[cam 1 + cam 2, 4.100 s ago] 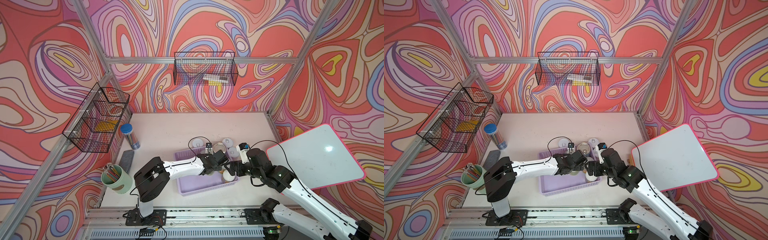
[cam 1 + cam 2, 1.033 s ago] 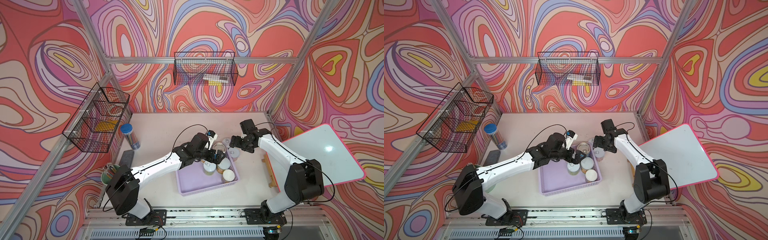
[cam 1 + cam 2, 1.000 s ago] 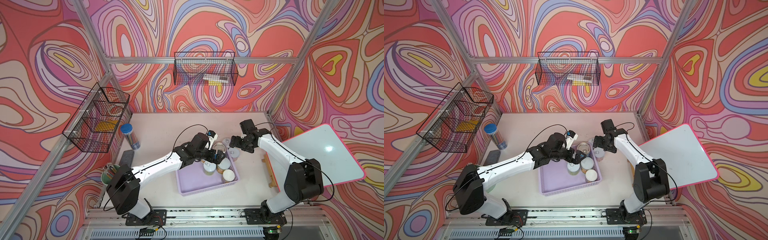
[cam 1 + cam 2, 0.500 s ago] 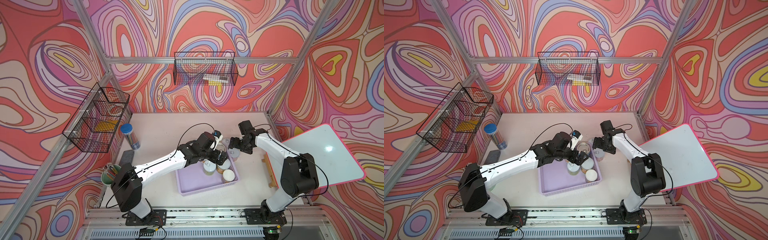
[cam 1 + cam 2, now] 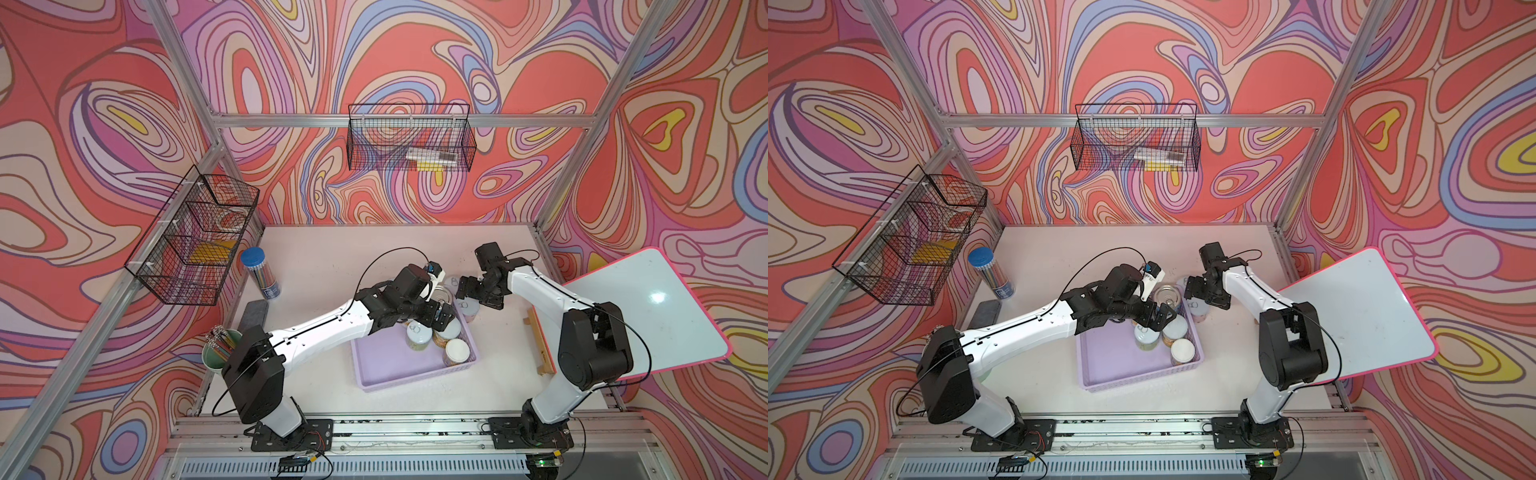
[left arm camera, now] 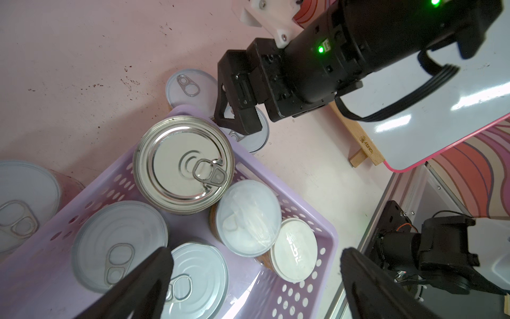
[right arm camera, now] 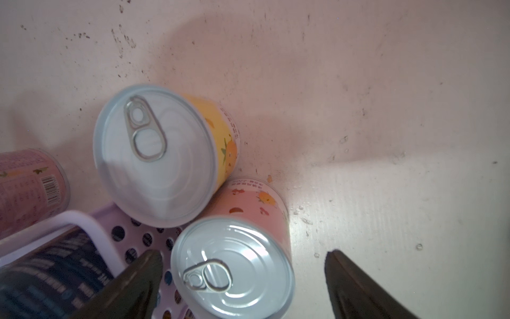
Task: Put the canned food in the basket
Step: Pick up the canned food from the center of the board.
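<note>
The lilac basket point(image 5: 384, 365) point(image 5: 1108, 361) point(image 6: 311, 279) holds a big can with a metal lid point(image 5: 443, 296) point(image 5: 1166, 296) point(image 6: 183, 163) and several small cans point(image 5: 417, 336) point(image 6: 248, 215). My left gripper point(image 5: 443, 316) point(image 5: 1163, 318) point(image 6: 256, 254) hangs open and empty above those cans. Outside the basket's far right corner stand a yellow can point(image 7: 154, 154) point(image 6: 190, 87) and a pink can point(image 7: 231, 270). My right gripper point(image 5: 467, 291) point(image 5: 1194, 291) point(image 7: 242, 256) is open with its fingers on either side of that pink can, apart from it. Another pink can point(image 7: 27, 187) point(image 6: 24, 198) stands behind the basket.
A tilted whiteboard point(image 5: 640, 316) on a wooden stand point(image 5: 538, 345) fills the right side. At the left are a blue-capped tube point(image 5: 259, 272), a dark eraser point(image 5: 253, 316) and a green pencil cup point(image 5: 218, 353). Black wire baskets point(image 5: 195, 241) point(image 5: 409, 139) hang on the walls.
The left gripper has slid a little to the right over the basket. The right arm's elbow has swung left while its gripper has moved from over the basket down to the cans at the far corner.
</note>
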Robot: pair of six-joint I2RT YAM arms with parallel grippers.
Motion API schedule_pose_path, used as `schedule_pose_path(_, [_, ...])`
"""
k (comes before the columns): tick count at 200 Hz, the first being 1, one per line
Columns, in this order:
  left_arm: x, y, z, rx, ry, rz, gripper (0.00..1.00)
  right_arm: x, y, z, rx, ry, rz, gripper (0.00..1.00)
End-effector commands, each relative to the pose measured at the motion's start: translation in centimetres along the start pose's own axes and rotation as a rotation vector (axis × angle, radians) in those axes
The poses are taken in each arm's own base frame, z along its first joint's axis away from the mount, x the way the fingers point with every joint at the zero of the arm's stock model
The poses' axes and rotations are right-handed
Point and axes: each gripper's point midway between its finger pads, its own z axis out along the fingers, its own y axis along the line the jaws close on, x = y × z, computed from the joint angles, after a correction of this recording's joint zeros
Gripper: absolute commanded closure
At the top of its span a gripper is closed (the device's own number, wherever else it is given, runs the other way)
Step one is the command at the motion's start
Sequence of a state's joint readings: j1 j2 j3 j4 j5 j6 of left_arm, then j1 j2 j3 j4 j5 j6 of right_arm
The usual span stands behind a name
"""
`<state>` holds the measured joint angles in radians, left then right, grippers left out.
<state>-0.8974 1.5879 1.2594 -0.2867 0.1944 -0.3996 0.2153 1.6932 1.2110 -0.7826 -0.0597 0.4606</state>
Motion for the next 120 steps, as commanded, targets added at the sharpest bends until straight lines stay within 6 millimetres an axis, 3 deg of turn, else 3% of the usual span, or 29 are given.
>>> schedule_pose_path(1, [0.2,0.3,0.4,-0.016,0.016,0.006,0.01,0.3,-0.3,1.1,0.003,0.021,-0.005,0.06])
schedule_pose_path(69, [0.6,0.5,0.4,-0.02,0.021,0.0,0.01,0.9,-1.2,2.2,0.044,0.041,-0.003,0.06])
schedule_pose_path(120, [0.8,0.3,0.4,-0.019,0.026,0.005,0.01,1.1,-3.1,0.8,0.142,0.022,0.003,0.07])
